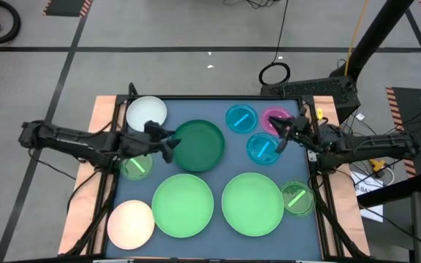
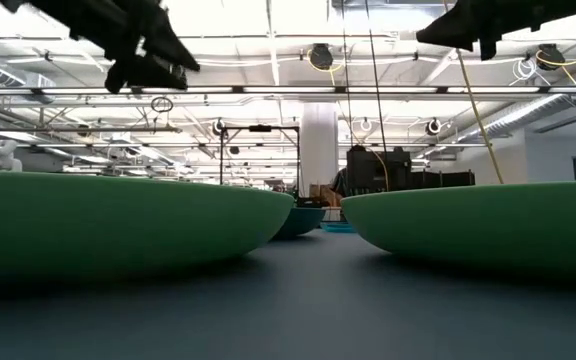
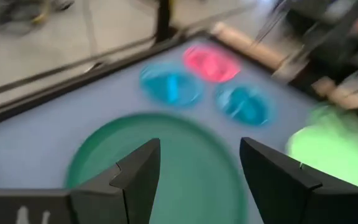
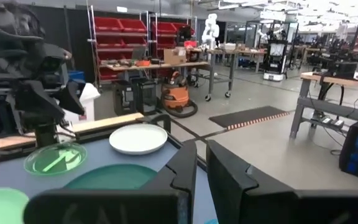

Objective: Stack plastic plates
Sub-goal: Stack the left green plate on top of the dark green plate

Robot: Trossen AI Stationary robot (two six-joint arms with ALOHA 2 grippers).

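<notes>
Where overhead blurs, pincer (image 3: 197, 180) agape

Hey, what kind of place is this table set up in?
Most likely a large robotics lab or industrial workshop. The right wrist view shows red storage racks, workbenches and an orange shop vacuum on an open concrete floor; the low view shows exposed ceiling pipes and strip lighting.

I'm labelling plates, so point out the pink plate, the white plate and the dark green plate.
pink plate (image 1: 274, 118), high view, its visible left part
white plate (image 1: 146, 112), high view, centre
dark green plate (image 1: 199, 145), high view, centre
</notes>
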